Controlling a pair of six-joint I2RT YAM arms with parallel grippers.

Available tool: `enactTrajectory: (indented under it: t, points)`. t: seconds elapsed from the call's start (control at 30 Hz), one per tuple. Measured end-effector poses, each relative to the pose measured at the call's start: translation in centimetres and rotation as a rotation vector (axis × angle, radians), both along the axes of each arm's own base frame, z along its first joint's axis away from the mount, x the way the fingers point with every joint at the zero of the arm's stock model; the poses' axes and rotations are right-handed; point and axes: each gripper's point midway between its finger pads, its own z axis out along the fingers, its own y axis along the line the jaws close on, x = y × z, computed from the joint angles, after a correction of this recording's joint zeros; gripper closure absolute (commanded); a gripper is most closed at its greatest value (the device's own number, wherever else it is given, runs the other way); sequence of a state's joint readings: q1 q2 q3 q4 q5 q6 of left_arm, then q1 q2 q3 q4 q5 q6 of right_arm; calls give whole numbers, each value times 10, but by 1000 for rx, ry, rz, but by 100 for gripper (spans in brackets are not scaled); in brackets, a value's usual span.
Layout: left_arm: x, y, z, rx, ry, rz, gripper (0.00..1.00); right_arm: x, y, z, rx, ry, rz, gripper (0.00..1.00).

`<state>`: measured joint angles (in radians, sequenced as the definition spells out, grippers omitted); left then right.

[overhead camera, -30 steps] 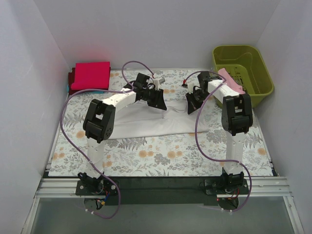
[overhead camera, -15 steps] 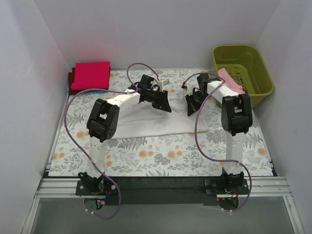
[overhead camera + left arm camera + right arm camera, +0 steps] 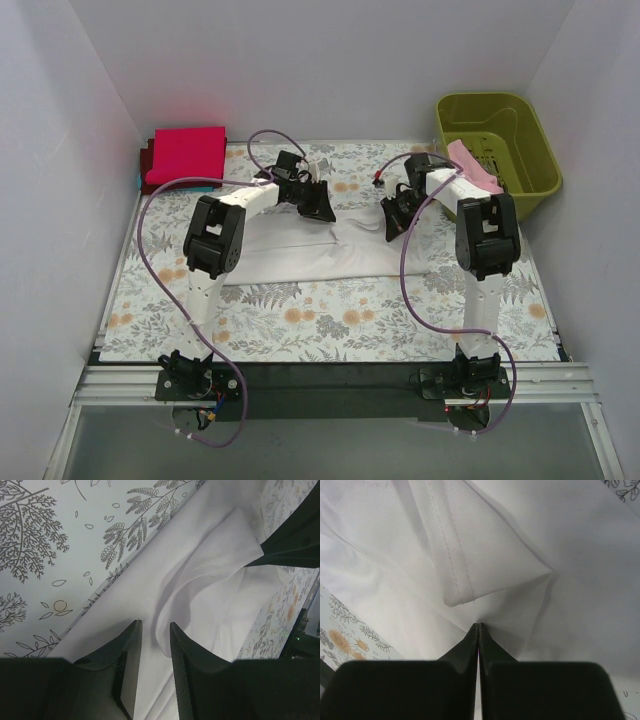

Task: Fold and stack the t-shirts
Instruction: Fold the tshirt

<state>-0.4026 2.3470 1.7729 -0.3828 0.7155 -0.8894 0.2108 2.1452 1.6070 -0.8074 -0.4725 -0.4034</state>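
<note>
Reaching forward, two arms dip to one white t-shirt [image 3: 300, 258]: left pincer [image 3: 155, 625] barely parted, right pincer [image 3: 479, 626] clamped on it; one red t-shirt [image 3: 186, 155] far left, one pink t-shirt [image 3: 473, 166] far right.

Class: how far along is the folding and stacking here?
Done: red t-shirt folded, far-left corner. In hand: white t-shirt, pinched by the right gripper, left gripper open above it. Left: pink t-shirt draped over the basket rim, then stacking.
</note>
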Motion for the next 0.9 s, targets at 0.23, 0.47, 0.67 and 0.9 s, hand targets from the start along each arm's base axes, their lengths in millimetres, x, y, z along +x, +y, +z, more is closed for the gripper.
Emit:
enactTrajectory:
  t: [0.23,0.47,0.67,0.9]
  points:
    - [-3,11,28,25,-78,-33,67,2,-2,38,14,-94,30,98]
    - [3,69,74,146,-243,-39,69,-31,-7,89,-23,-232,116,99]
    - [-16,136,33,340,-205,-63,70,-71,-1,44,-164,-105,229,99]
    - [-53,191,-13,513,-147,-124,73,-69,-12,1,-316,-25,262,99]
